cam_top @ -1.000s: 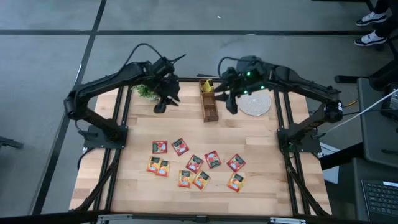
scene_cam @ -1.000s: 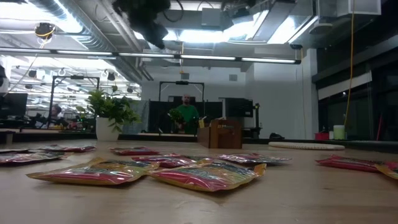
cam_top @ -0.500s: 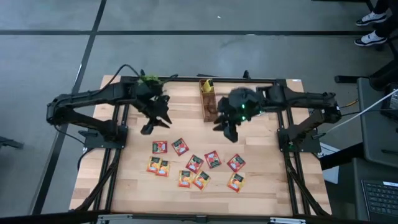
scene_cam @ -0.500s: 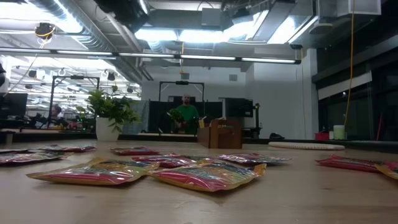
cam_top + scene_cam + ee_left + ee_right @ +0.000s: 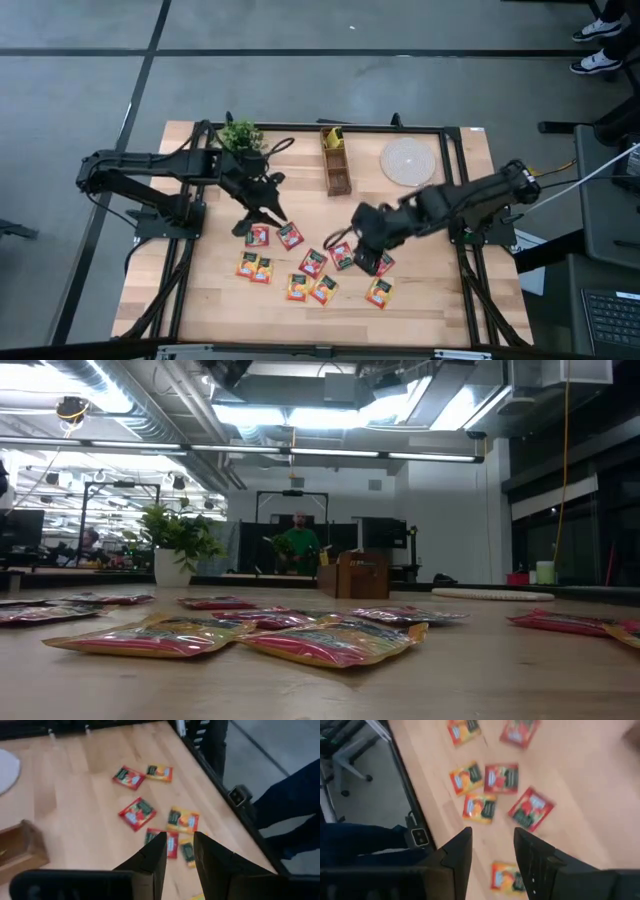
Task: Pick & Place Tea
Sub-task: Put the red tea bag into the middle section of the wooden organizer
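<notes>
Cataloguing from the high view: tea sachets [image 5: 313,262] scattered mid-worktop [image 5: 420,300]; left end effector [image 5: 268,213] and right end effector [image 5: 366,262] over the cluster, wooden box [image 5: 337,165] beyond. Left wrist view: narrow gap, nothing held. Right wrist view: wider gap, empty. We judge approach underway; next, descend and pinch one sachet.

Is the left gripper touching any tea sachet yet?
Apart. The left wrist view shows the left gripper open and empty, with the sachets lying on the table beyond.
</notes>
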Available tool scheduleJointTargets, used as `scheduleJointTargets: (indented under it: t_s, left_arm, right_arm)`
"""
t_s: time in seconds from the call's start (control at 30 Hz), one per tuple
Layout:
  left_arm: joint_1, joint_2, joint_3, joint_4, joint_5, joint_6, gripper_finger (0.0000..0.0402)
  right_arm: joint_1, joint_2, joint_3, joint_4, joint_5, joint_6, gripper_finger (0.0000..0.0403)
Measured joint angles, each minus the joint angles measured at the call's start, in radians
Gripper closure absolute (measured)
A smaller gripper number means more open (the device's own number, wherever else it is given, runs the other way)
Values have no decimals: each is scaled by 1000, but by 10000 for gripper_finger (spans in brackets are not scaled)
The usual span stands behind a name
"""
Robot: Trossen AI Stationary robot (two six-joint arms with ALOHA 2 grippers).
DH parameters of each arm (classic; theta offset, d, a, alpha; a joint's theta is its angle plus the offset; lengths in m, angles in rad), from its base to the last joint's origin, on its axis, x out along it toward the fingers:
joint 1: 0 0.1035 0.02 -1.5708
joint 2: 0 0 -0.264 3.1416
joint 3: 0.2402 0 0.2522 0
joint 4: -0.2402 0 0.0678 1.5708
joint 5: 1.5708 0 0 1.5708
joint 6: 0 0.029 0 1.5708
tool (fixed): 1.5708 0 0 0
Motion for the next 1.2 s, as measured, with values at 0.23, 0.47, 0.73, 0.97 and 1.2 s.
scheduleJointTargets:
  t_s: [0.23,0.47,0.73,0.97,1.2]
  left_arm:
    - [-38,61,0,172,-2,-131,310]
    - [-44,124,0,313,-3,-215,310]
    - [-71,175,1,340,-3,-255,310]
    - [-107,188,1,389,-12,-294,310]
    - [-122,183,1,382,-72,-283,309]
  right_arm:
    - [83,94,0,-101,4,245,256]
    - [140,127,-1,-246,27,326,323]
    - [172,119,-46,-290,3,302,397]
    - [172,116,-270,-95,-148,231,399]
    - [157,115,-459,125,-201,277,401]
